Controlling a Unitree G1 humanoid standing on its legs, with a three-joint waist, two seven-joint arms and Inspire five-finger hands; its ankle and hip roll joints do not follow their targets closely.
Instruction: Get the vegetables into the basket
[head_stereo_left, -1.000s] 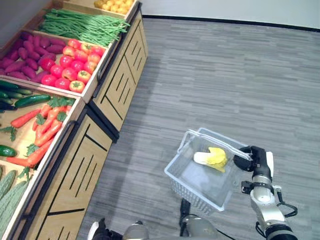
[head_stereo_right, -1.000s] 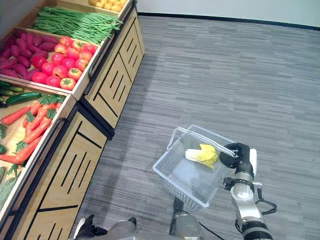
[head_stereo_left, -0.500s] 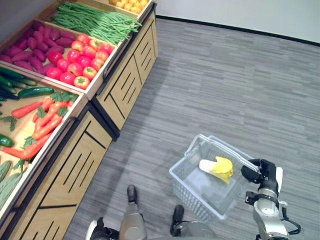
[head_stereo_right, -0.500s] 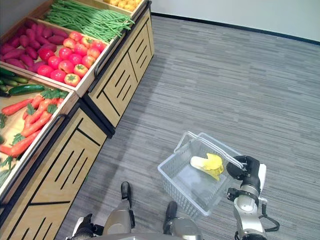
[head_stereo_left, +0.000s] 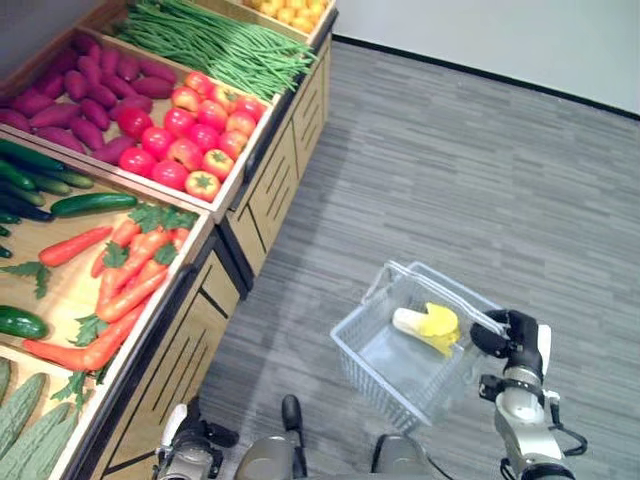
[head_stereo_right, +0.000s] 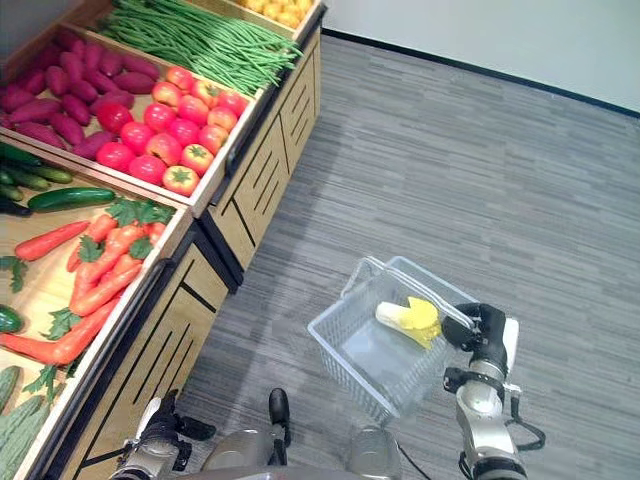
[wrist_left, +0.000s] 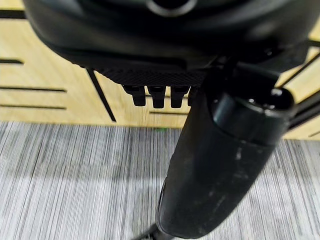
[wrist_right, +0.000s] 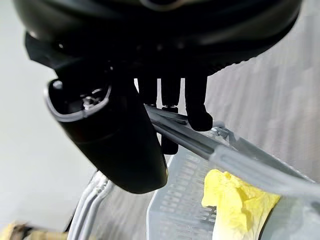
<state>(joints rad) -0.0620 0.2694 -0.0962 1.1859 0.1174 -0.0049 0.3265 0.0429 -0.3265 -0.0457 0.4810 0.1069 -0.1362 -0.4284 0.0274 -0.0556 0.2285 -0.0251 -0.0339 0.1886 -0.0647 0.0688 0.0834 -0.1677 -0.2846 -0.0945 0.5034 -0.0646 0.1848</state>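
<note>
At lower right the right hand (head_stereo_left: 508, 333) curls round the handle of the basket (head_stereo_left: 385, 375), cabbage (head_stereo_left: 428, 324) inside; the left hand (wrist_left: 165, 55) hangs with fingers spread, empty.

I saw the clear plastic mesh basket (head_stereo_left: 375, 350) hanging tilted above the grey floor, its handles gripped by my right hand (head_stereo_left: 503, 333). A yellow-and-white leafy cabbage (head_stereo_left: 428, 324) lay inside, near the handle side.

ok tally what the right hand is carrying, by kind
basket: 1
chinese cabbage: 1
total: 2, with the cabbage lying inside the basket and the right hand curled round the handle
</note>
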